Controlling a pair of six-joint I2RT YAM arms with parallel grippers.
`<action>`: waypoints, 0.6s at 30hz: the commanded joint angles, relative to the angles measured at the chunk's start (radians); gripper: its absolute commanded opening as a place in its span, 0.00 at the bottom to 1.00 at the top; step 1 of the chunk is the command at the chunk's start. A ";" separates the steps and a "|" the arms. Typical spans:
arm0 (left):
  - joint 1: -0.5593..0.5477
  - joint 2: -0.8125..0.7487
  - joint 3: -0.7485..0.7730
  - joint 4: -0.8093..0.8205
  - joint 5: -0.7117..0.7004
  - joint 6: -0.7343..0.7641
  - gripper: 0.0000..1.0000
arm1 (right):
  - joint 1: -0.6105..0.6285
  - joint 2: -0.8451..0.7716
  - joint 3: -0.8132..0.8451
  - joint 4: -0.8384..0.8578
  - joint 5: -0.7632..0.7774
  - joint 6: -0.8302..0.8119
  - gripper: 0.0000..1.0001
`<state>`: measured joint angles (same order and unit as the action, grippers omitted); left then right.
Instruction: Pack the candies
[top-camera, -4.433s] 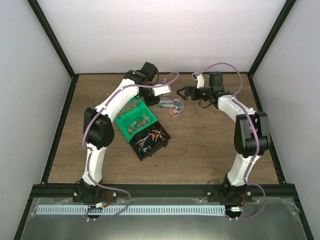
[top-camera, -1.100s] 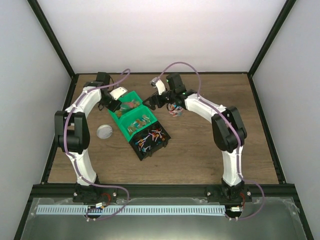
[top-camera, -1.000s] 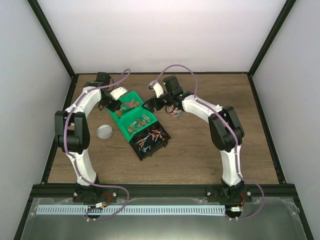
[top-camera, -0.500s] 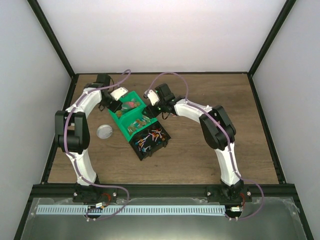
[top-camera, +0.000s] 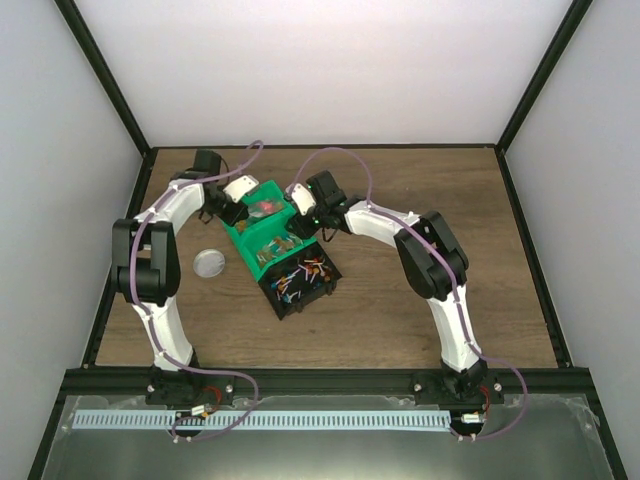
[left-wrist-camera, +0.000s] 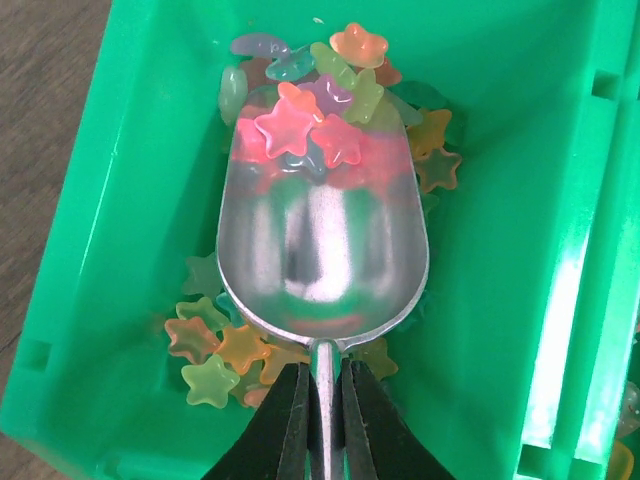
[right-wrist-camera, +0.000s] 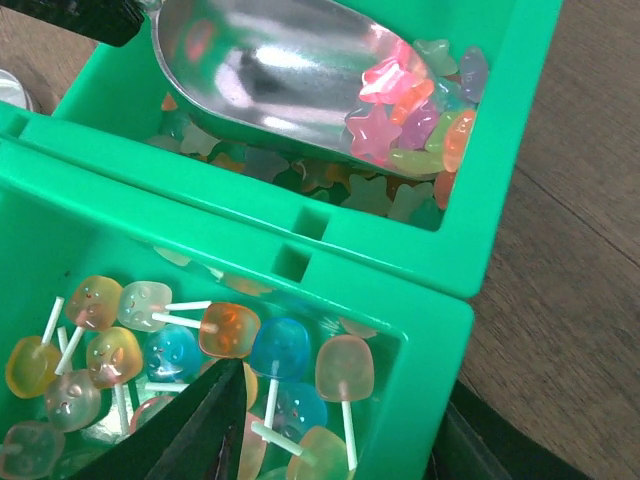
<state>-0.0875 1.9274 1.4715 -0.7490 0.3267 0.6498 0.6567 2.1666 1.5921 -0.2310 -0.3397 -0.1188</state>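
Clenching the left gripper (left-wrist-camera: 325, 425) on the thin handle of a metal scoop (left-wrist-camera: 320, 250), with both fingers (left-wrist-camera: 290, 420) pinching it from either side. Holding that scoop low inside the far green bin (left-wrist-camera: 110, 200), resting its bowl on a bed of star gummies (left-wrist-camera: 215, 350) and carrying a small heap of pink, orange and purple stars at its front lip.

Showing a round silver disc (top-camera: 209, 262) lying by itself on the wooden surface (top-camera: 500, 250), to the near-left of the bins and well apart from the scoop.

Showing a second green bin (right-wrist-camera: 425, 330) sitting tight against the near side of the first. Holding lollipops (right-wrist-camera: 230, 330) in there, orange, yellow, blue and pink, on white sticks, piled loosely across one another.

Hanging the right gripper (right-wrist-camera: 345, 415) over the right-hand corner of this second bin, released and grasping nothing, with the jaws standing apart and straddling the bin wall. Placing one finger (right-wrist-camera: 200, 420) inside, above the lollipops and clear of the wall, and the other just outside, barely peeking in at the bottom of the wrist view. Not revealing whether that outer finger is touching the plastic.

Showing a black bin (top-camera: 335, 272) at the near end of the row, touching the second green one. Keeping the candies (top-camera: 295, 280) in it, a jumble of red, blue and orange lollipops on white sticks, lying apart from both grippers.
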 joint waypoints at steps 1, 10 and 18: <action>-0.001 0.055 -0.057 0.048 0.074 0.028 0.04 | 0.011 -0.013 -0.010 0.045 -0.002 -0.031 0.45; 0.033 0.026 -0.114 0.139 0.190 0.054 0.04 | 0.011 -0.035 -0.040 0.071 -0.012 -0.057 0.43; 0.115 -0.041 -0.209 0.263 0.292 0.095 0.04 | 0.011 -0.048 -0.054 0.081 -0.012 -0.065 0.43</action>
<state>-0.0044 1.9240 1.3037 -0.5297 0.5560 0.7097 0.6498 2.1609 1.5478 -0.1741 -0.3286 -0.1490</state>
